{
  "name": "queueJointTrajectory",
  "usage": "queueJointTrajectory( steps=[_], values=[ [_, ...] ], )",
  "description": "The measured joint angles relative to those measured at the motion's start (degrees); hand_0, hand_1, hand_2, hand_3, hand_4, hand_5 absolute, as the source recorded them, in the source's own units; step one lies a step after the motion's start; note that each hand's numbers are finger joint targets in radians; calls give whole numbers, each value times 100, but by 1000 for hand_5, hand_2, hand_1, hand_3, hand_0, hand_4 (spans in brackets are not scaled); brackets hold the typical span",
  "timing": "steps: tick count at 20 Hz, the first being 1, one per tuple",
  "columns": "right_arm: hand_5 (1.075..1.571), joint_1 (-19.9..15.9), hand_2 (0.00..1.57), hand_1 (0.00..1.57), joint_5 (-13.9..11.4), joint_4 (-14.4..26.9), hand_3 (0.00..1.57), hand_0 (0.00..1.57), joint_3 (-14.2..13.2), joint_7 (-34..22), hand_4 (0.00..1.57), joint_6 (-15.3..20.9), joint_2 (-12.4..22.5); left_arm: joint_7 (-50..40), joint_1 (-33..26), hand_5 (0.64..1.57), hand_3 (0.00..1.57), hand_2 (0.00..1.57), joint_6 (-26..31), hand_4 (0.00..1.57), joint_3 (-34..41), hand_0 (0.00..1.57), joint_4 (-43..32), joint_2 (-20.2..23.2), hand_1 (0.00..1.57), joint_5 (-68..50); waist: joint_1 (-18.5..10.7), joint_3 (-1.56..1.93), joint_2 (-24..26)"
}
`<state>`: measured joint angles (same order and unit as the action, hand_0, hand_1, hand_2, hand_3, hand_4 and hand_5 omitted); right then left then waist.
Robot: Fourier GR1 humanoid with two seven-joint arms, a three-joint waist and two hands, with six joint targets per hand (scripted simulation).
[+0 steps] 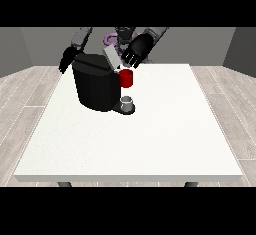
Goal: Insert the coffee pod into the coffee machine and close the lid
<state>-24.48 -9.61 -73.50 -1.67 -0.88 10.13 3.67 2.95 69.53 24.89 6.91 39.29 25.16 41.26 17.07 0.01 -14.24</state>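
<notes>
Black and squat, the coffee machine (95, 86) sits on the white surface (150, 139) toward the robot's edge, its grey lid (112, 57) tilted up and open at the top. A red thing at the machine (127, 78) shows at the head, and below it a grey thing (128, 100) stands on the machine's low base; I cannot tell whether that is the coffee pod, and no pod shows plainly anywhere else on the surface.

What the coming move turns on is the lid and the hand at the view's right (136, 50). That hand hovers just beside the raised lid, on its right and slightly above, with its fingers (129, 61) curled downward toward the lid's lower end (whether they touch it or have hold of anything cannot be made out). The lid's long axis slants from upper left down to lower right, toward the red thing, so closing it would, by my judgement, mean pressing it down and forward toward the camera. This hand is clearly the nearer one for that.

The hand at the view's left (66, 60) hangs behind the machine's far corner, partly hidden by the body; how its fingers lie cannot be told.
</notes>
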Motion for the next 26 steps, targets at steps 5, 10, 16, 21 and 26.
queueJointTrajectory(
  steps=[5,10,16,21,26],
  values=[
    [1571,12,0,0,17,50,0,0,-67,47,186,-13,55,66,16,1571,1229,1292,-35,433,-38,1260,-37,-51,1260,50,-42,0,-74],
    [1571,-53,0,0,34,95,0,0,-126,106,0,30,53,185,77,1571,1209,1245,9,439,-24,1200,-93,-13,1200,54,-97,1,-197],
    [1571,-135,0,0,36,229,0,0,-204,192,0,55,100,159,159,1571,1193,1233,-45,421,-36,1166,-108,-103,1166,89,-135,4,-268],
    [1571,-219,0,0,80,209,0,0,-217,216,0,14,108,223,250,1571,1211,1267,-100,389,-1,1231,-151,-22,1231,125,-53,4,-362],
    [1571,-166,0,0,69,238,0,0,-205,200,0,50,68,221,299,1571,1195,1242,-100,357,18,1217,-206,-21,1217,142,-25,2,-311]
  ],
)
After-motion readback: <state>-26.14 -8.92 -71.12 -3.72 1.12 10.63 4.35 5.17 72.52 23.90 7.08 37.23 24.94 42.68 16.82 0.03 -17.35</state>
